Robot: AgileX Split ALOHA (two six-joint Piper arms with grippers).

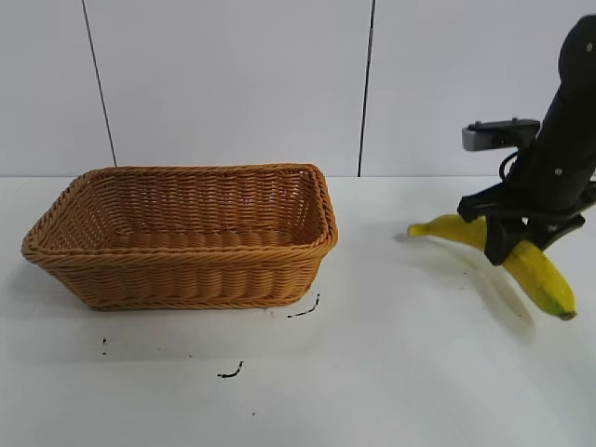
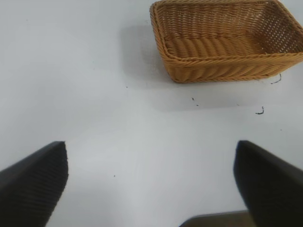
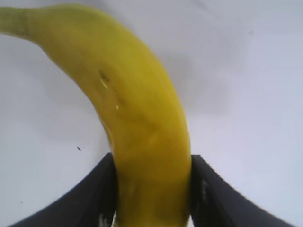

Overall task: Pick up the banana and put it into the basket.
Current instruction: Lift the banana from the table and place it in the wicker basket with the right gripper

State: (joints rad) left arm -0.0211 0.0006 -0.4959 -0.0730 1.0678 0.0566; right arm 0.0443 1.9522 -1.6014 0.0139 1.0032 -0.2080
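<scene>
Black scuff marks dot the near part of the white table, just in front of the basket.

Over on the right side, the banana is pinched across its middle by the right gripper, whose two black fingers press against either flank of the fruit. It hangs clear of the table with a soft shadow on the surface beneath it. Its stem end points left toward the basket and sits a little higher; the greenish tip with the small dark end slants down toward the near right. The right arm rises dark and nearly upright above the gripper, close to the right edge of the exterior view, with a grey camera block on its left side.

The basket stands on the left half of the table, well apart from the banana, long side toward the camera, open top showing only woven bottom. A broad strip of bare white surface lies between its right end and the fruit.

The left gripper shows only in its own wrist view, fingers spread wide with nothing between them, hanging over bare table with the basket farther off.

Behind the table stands a pale wall crossed by two thin dark seams.
</scene>
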